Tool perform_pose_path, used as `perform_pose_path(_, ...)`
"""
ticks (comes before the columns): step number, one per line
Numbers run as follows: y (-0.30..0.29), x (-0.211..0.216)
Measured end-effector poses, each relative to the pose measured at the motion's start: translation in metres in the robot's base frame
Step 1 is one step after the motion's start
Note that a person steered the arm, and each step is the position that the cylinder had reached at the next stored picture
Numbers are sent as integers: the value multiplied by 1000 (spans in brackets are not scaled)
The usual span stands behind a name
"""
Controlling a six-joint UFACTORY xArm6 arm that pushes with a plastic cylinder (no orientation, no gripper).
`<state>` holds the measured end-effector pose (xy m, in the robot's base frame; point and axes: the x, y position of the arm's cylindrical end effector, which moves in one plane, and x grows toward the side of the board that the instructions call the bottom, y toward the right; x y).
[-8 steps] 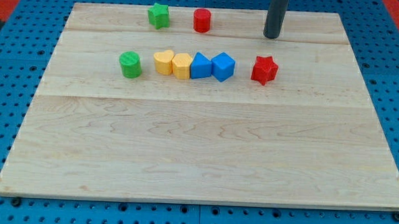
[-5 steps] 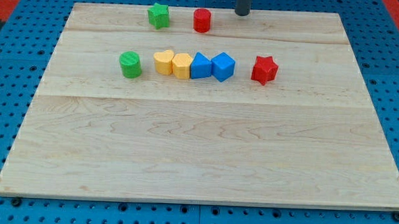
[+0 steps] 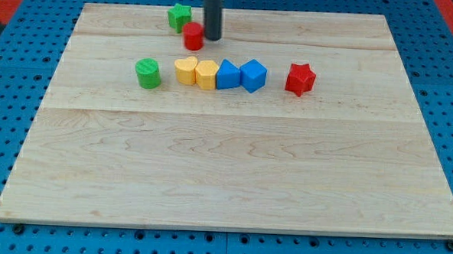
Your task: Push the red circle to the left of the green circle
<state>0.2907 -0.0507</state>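
The red circle [image 3: 193, 36] stands near the view's top, just right of and below the green star [image 3: 178, 16]. My tip [image 3: 212, 39] is at the red circle's right side, touching it or nearly so. The green circle [image 3: 148, 73] sits lower and to the left, at the left end of a row of blocks. The red circle is up and to the right of the green circle.
Right of the green circle stand a yellow heart [image 3: 185, 69], a yellow block [image 3: 206, 74], a blue block [image 3: 227, 74] and a blue cube [image 3: 252, 74]. A red star [image 3: 299, 79] is further right. The wooden board [image 3: 232, 181] lies on a blue pegboard.
My tip swept left along the view's top, from the right of the board to the red circle. The red circle slid left and slightly down, towards the green star.
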Motion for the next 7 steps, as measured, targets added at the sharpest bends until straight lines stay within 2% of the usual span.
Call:
perform_pose_path(1, -8, 9)
perform_pose_path(2, -36, -9)
perform_pose_path(3, -2, -11)
perform_pose_path(4, -38, -35)
perform_pose_path(5, -109, -13)
perform_pose_path(6, -139, 39)
perform_pose_path(7, -109, 0)
